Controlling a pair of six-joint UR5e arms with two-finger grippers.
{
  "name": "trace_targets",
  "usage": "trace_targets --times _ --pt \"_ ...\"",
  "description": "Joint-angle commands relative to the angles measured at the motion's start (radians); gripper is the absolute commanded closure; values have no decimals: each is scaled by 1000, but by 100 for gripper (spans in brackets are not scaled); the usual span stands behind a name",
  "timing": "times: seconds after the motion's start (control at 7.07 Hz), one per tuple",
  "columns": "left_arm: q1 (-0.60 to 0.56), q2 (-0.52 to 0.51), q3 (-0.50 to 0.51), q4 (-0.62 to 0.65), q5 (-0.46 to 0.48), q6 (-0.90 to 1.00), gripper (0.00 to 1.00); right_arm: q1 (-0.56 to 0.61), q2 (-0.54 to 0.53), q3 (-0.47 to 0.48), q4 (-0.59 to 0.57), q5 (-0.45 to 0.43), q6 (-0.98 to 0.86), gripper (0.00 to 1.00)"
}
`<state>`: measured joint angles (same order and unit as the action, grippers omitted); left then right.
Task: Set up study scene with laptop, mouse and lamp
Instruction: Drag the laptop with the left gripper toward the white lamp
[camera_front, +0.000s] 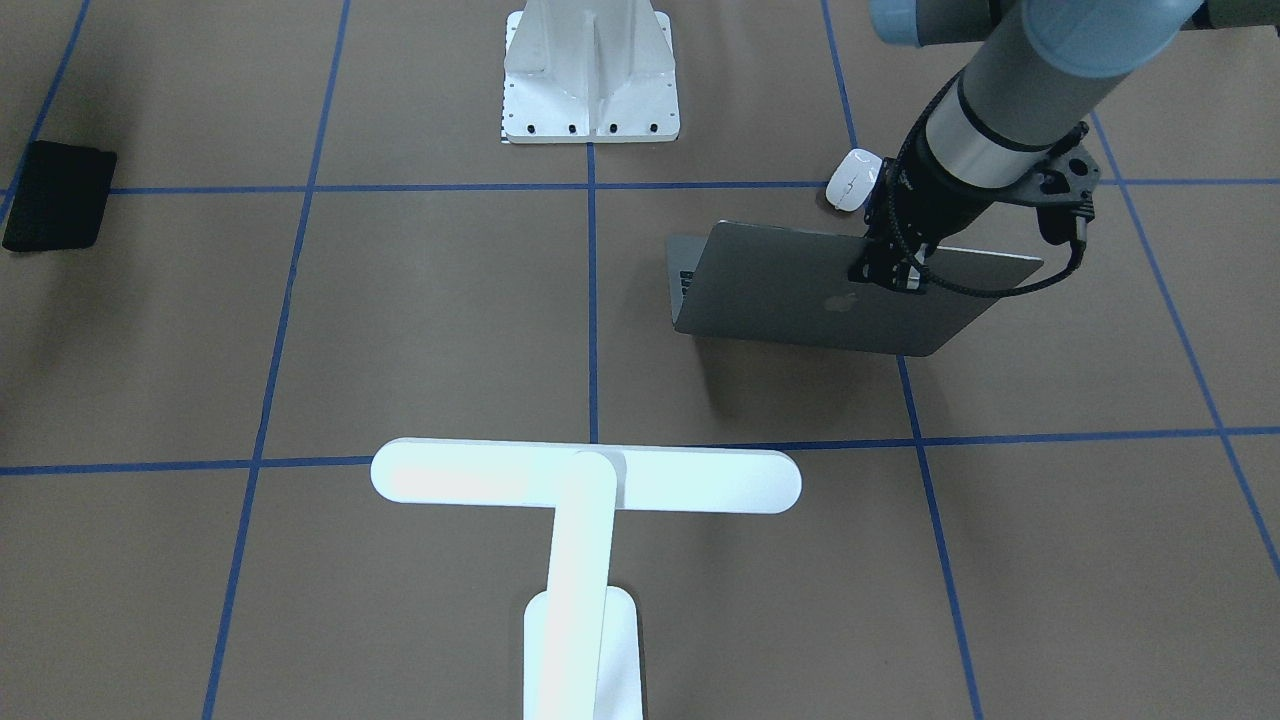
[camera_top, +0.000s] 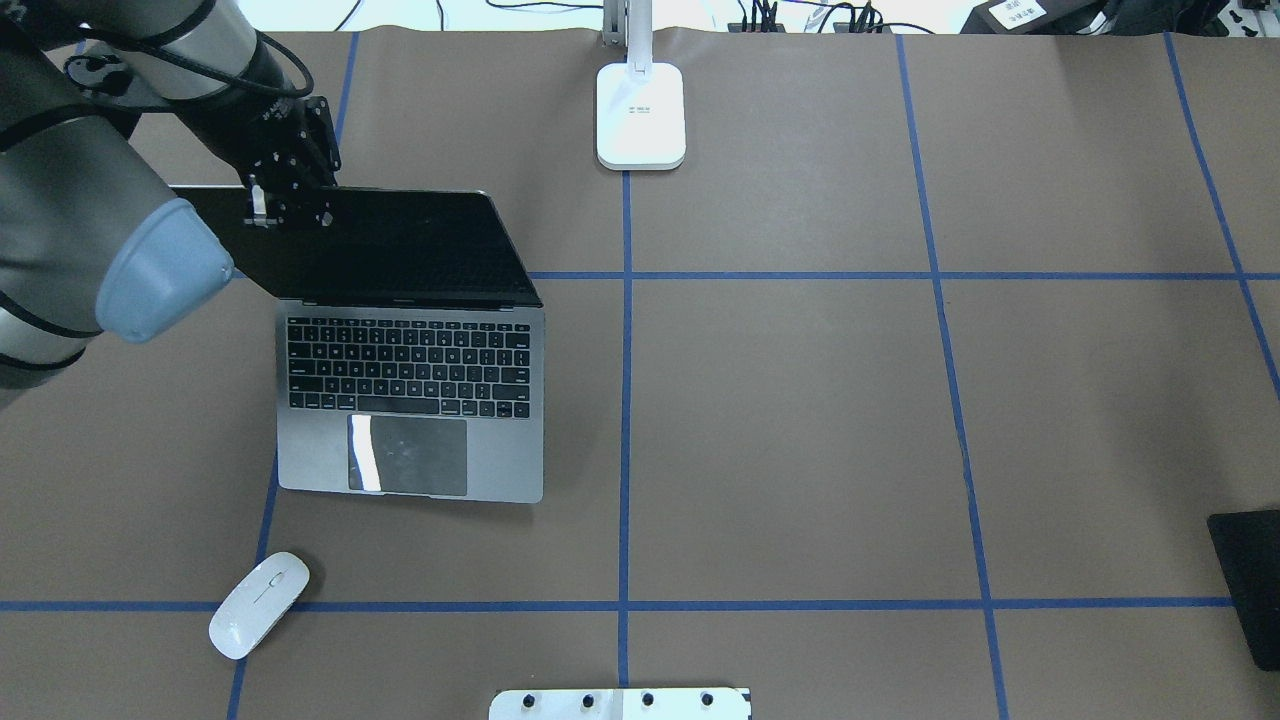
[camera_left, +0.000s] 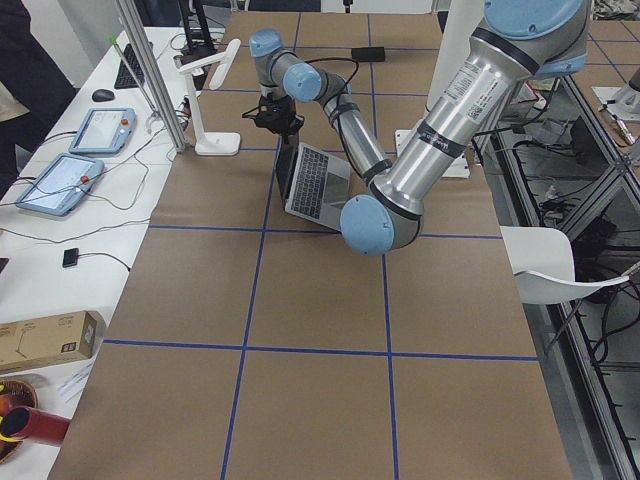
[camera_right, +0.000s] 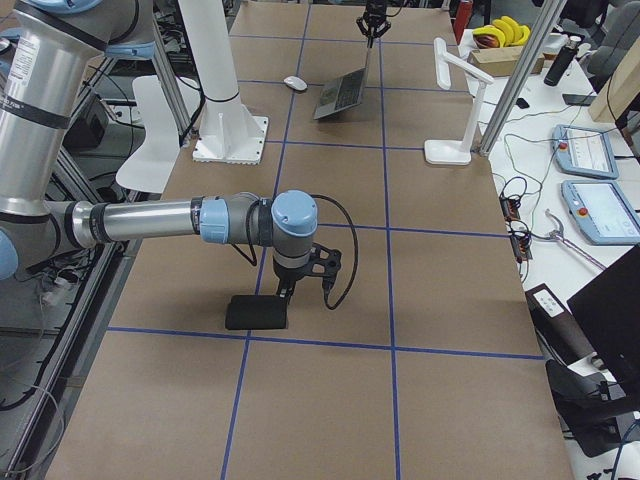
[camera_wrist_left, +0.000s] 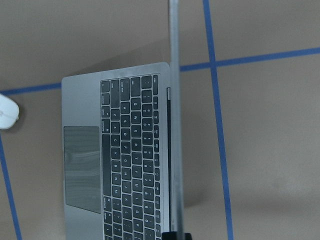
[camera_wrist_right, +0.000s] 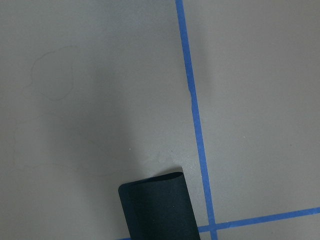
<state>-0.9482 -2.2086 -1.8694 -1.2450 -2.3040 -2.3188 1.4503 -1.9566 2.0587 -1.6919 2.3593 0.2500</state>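
Note:
The dark-grey laptop (camera_top: 410, 400) hangs open above the left half of the table, with its apple-logo lid (camera_front: 840, 295) upright. My left gripper (camera_top: 290, 205) is shut on the lid's top edge; it also shows in the front view (camera_front: 895, 270). The left wrist view shows the lid edge-on beside the keyboard (camera_wrist_left: 132, 160). The white mouse (camera_top: 258, 604) lies near the laptop's front left corner, apart from it. The white T-shaped lamp (camera_front: 585, 480) stands at the table's far middle on its base (camera_top: 640, 115). My right gripper (camera_right: 290, 285) hovers over a black mat; I cannot tell its state.
The black mat (camera_right: 257, 312) lies at the right end of the table and also shows in the right wrist view (camera_wrist_right: 155, 207). The white bolted pedestal (camera_front: 590, 80) stands at the robot's side. Blue tape lines cross the brown table.

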Motion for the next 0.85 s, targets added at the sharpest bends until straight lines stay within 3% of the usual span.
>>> trace_targets --times 0.0,0.71 --pt "45 -40 30 -39 8 -102 100 1 -5 0 0 9 2 0" --pt "91 -195 243 -230 139 -232 100 -1 -15 -6 0 18 2 0"
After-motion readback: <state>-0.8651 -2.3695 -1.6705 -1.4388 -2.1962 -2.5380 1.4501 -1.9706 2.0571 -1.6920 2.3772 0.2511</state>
